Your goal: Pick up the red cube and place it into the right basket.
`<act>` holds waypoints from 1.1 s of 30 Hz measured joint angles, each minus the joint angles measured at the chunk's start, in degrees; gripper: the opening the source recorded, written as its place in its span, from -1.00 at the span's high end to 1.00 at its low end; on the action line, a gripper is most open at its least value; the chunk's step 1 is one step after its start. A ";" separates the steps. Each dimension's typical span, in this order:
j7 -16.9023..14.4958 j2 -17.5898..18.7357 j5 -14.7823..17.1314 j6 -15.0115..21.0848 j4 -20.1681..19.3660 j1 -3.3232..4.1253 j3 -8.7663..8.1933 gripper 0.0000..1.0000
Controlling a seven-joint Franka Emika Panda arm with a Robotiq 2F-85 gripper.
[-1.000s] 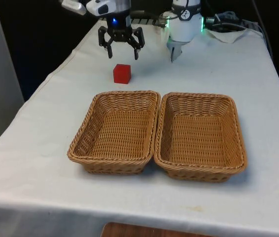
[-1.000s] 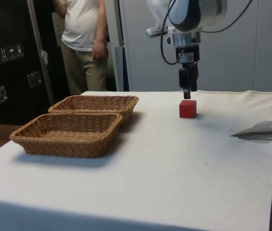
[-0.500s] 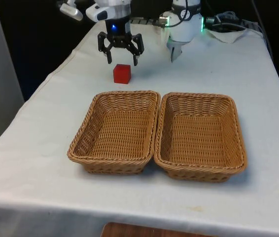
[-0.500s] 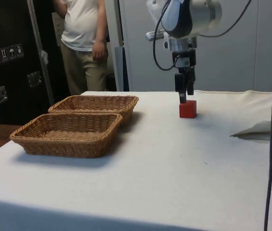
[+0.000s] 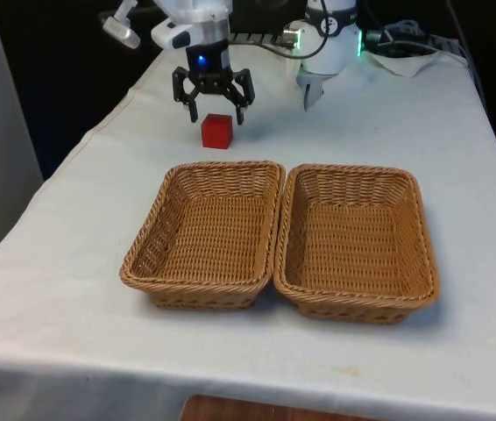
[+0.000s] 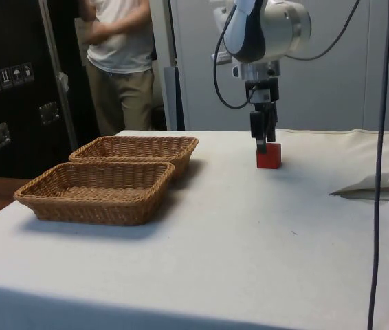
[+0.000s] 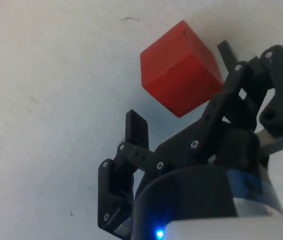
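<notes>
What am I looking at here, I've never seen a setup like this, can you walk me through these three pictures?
It is a white robot arm working at a table under a white cloth. At its end is a black gripper with two fingers, its hand. One picture looks across the table, one comes from the table's side, and one from a camera on the wrist, looking down past the fingers.

On the cloth lie a red cube and two empty wicker baskets, side by side and touching: one on the front view's left, one on its right. In the side view a person stands behind the table.

Nothing is held yet. The fingers are open and hang just above the cube, which sits on the cloth a little beyond the baskets.
</notes>
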 measured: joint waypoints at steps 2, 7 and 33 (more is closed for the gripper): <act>-0.74 0.34 0.63 0.00 0.00 0.00 0.06 -1.00; -2.29 1.26 2.18 0.00 0.11 0.00 0.34 -1.00; -5.84 3.72 6.47 0.00 0.86 0.00 1.09 0.96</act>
